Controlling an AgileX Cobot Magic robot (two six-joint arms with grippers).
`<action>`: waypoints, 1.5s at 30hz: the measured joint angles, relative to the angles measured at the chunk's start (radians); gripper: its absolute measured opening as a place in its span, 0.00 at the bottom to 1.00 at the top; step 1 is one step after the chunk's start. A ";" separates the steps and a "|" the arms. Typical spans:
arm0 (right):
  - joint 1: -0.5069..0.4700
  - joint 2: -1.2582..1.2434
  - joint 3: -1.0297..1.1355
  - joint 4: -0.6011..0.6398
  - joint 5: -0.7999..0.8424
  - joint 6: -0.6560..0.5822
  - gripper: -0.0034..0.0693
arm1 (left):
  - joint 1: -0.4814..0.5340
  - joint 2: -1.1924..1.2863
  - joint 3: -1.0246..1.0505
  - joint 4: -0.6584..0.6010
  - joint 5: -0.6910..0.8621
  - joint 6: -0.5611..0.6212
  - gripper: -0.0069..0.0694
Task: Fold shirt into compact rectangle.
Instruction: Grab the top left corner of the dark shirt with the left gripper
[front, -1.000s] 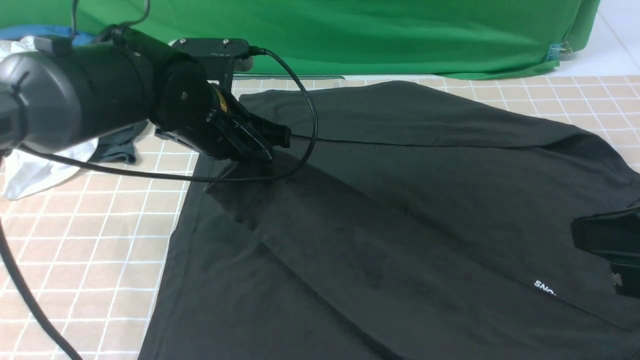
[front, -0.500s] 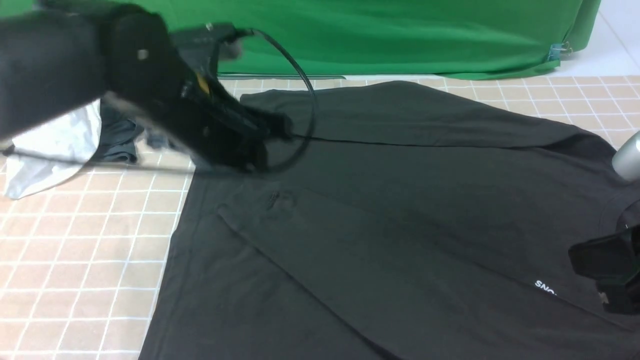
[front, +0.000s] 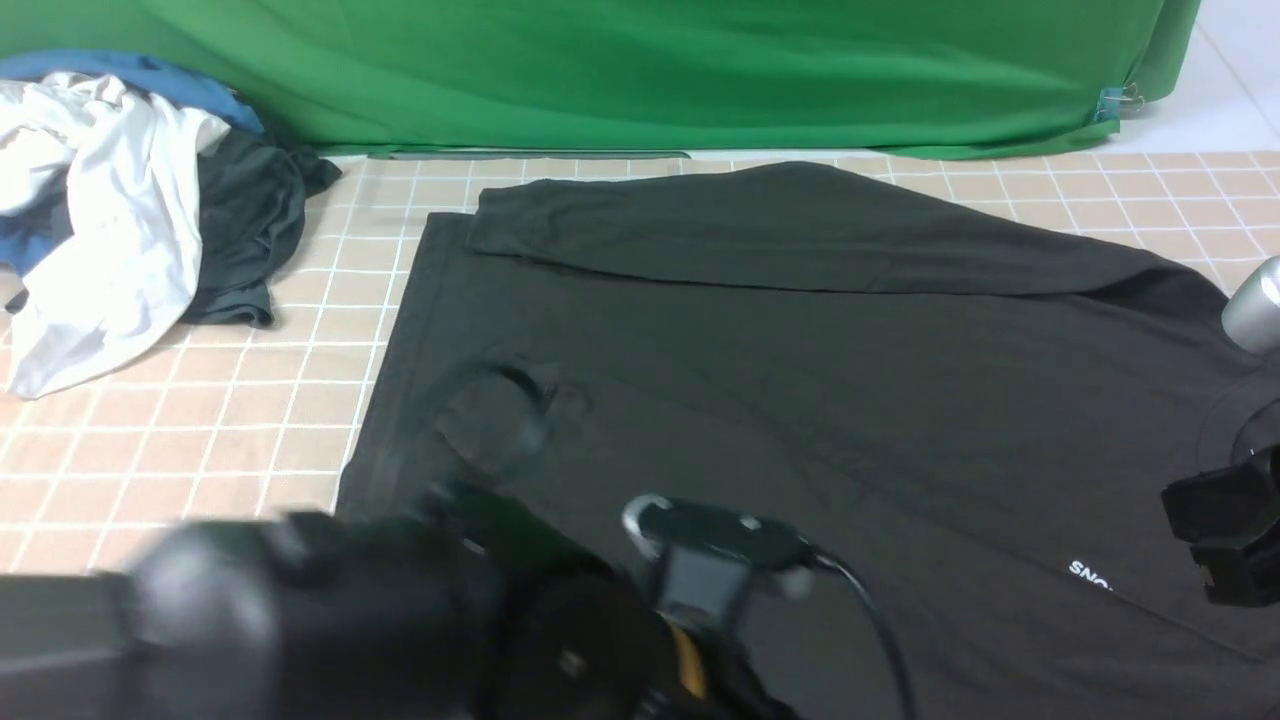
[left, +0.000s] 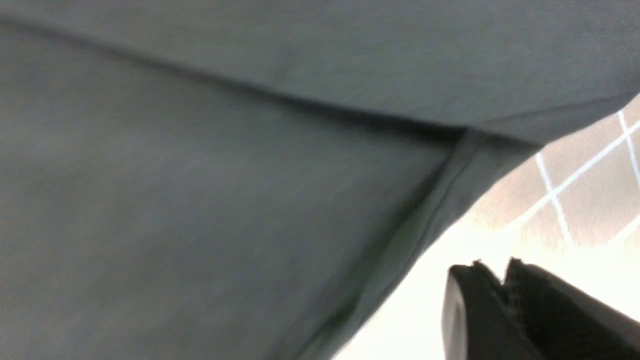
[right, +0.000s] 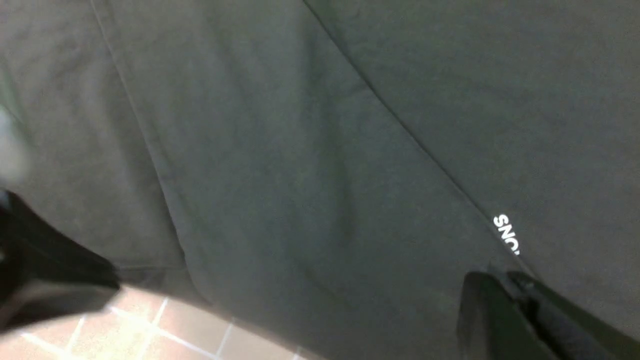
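Black shirt (front: 800, 380) lies spread on checked cloth (front: 200, 450) | clothes heap (front: 120, 210) well apart

Left arm (front: 350, 610) swung back to near edge; sleeve cuff (front: 492, 412) apparently dropped, lying on shirt (front: 800, 400).

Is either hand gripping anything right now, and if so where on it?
Nothing is held. The left hand is off the large black long-sleeved shirt; the right hand is shut over it, pinching no cloth.
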 joint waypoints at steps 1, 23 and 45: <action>0.000 0.000 0.000 0.000 0.000 0.001 0.12 | -0.007 0.020 0.000 -0.003 -0.030 -0.001 0.32; 0.000 0.000 0.000 0.012 -0.025 0.001 0.13 | -0.013 0.098 -0.017 -0.021 -0.323 0.021 0.73; 0.000 0.000 0.000 0.012 -0.040 0.001 0.14 | -0.134 0.100 -0.017 -0.126 -0.360 0.113 0.72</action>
